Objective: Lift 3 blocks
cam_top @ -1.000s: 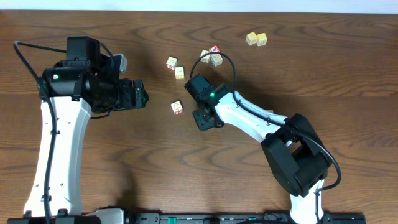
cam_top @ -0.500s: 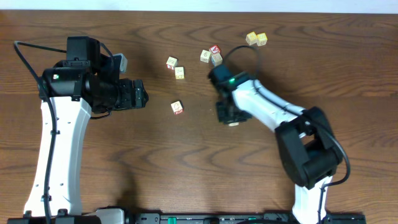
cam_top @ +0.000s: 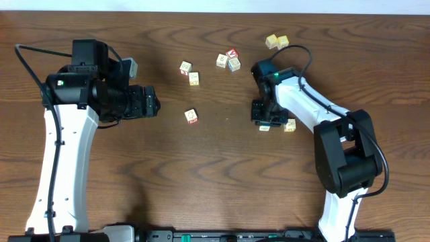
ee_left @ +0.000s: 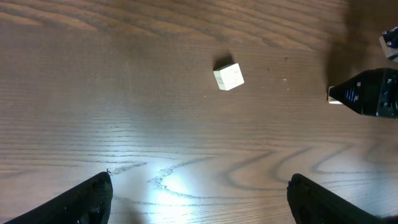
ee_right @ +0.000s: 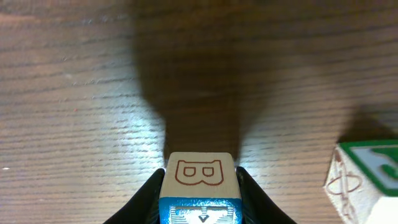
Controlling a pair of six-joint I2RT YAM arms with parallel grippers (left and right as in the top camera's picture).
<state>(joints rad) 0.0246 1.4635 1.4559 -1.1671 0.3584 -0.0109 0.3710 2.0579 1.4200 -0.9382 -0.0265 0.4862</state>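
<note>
Currently blue-sided B block (ee_right: 199,176) is gripped between right jaws, green-edged cube (ee_right: 367,177) seen nearby on table (ee_right: 74,93). Left jaws are held wide open.

Your left arm (cam_top: 64,144) runs up the frame's left side, wrist bent rightward. Left gripper (cam_top: 152,103) spread wide, holding nothing. Your right arm (cam_top: 306,107) arcs up from lower right. Right gripper (cam_top: 269,122) pinches a small blue-and-cream wooden cube (ee_right: 199,177).

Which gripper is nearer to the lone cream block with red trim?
Right. The left gripper is open, high above the red-trimmed block; the right gripper, shut on a blue-sided block, is nearer on its opposite side.
</note>
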